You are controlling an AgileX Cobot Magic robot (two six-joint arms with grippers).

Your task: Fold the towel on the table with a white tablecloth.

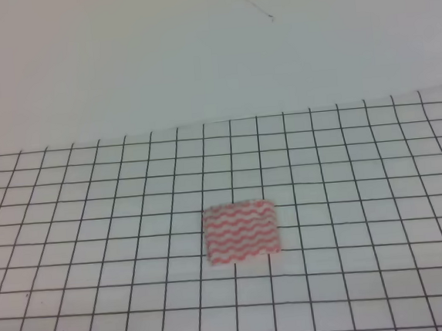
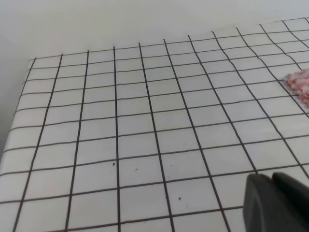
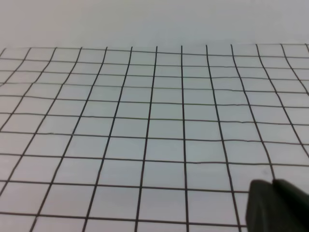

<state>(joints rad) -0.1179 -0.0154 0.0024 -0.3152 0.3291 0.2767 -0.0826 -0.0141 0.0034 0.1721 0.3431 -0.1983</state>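
Only a dark corner of the left gripper (image 2: 277,203) and right gripper (image 3: 277,205) shows, so their jaws cannot be judged. The pink-and-white wavy-striped towel (image 1: 241,231) lies flat mid-table on the black-gridded white tablecloth (image 1: 94,223), cut off in the left wrist view.

Pink-red and white wavy-striped towel (image 1: 241,231); white, black-gridded tablecloth (image 1: 94,223).

The towel (image 1: 241,231), a compact rectangle with pink-red and white wavy stripes, lies flat on the tablecloth (image 1: 94,223), white with thin black grid lines, covering the surface, slightly toward 6 o'clock of centre.
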